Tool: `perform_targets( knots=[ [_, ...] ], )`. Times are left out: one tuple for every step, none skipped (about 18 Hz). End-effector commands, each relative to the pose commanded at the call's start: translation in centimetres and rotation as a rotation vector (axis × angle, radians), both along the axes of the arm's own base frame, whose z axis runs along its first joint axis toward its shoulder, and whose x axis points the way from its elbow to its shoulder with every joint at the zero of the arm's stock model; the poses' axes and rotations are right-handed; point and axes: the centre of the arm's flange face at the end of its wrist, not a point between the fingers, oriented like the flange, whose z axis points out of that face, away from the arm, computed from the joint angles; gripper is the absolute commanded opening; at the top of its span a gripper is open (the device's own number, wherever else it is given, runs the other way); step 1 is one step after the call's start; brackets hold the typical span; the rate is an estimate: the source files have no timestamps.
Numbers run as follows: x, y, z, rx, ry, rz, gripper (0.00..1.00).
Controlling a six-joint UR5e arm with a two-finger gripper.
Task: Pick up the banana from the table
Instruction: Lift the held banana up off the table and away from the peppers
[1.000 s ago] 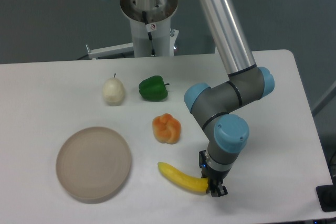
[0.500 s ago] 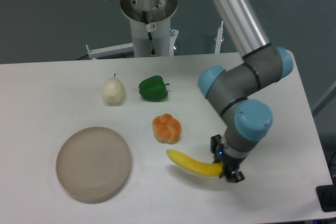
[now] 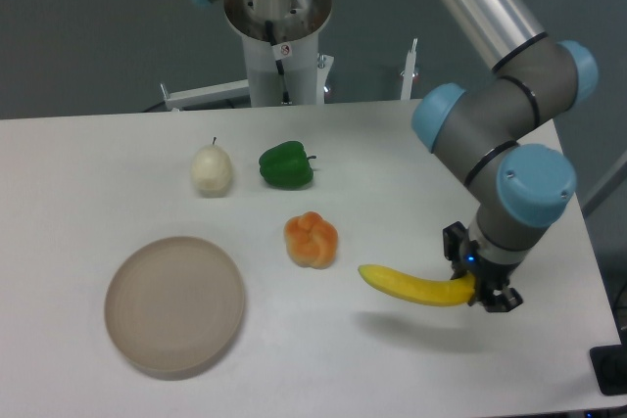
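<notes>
Banana (image 3: 411, 287): bright yellow, curved, lying nearly level in the air, free tip pointing toward the left of the picture, other end clamped in the gripper (image 3: 480, 291). Lifted off the table (image 3: 78, 193), with a soft grey shadow on the white surface just below and slightly nearer the front edge. No contact with the tabletop visible.

Gripper: dark, small, closed tight on the banana's right end, hanging from a wrist with grey and light blue joints. Fingers mostly hidden behind the fruit and the wrist; a small blue light showing at the wrist base. Arm rising from there and then slanting back and left toward the top edge, right of the middle, as a long silver tube.

Just left of the banana's free tip, apart from it: an orange lobed fruit (image 3: 312, 239), resting on the table. Farther back, a green pepper (image 3: 285, 165), and beside that to the left a pale, whitish pear-shaped fruit (image 3: 211, 169) with a thin dark stem. Toward the front left, well apart from the banana, a round beige plate (image 3: 174, 304), lying flat.

Behind the table, in the middle: the white pedestal (image 3: 279, 51) of the robot with a metal collar on top. Grey floor beyond.
</notes>
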Motion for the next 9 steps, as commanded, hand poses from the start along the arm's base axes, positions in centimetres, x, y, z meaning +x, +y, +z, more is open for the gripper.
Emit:
perform_targets(
  knots=[
    [-0.17, 0.06, 0.44, 0.001, 0.011, 0.002, 0.32],
    [-0.24, 0.08, 0.41, -0.001, 0.013, 0.005, 0.32],
    [-0.32, 0.13, 0.46, 0.0, 0.016, 0.005, 0.32],
    [-0.39, 0.19, 0.74, 0.003, 0.019, 0.007, 0.32],
    [-0.69, 0.17, 1.18, 0.01, 0.025, 0.01, 0.32],
    [-0.78, 0.22, 1.11, 0.009, 0.026, 0.01, 0.32],
    [-0.76, 0.35, 1.16, 0.011, 0.029, 0.01, 0.32],
    [-0.8, 0.39, 1.12, 0.011, 0.028, 0.012, 0.32],
    [-0.82, 0.4, 1.01, 0.01, 0.027, 0.012, 0.32]
  ],
)
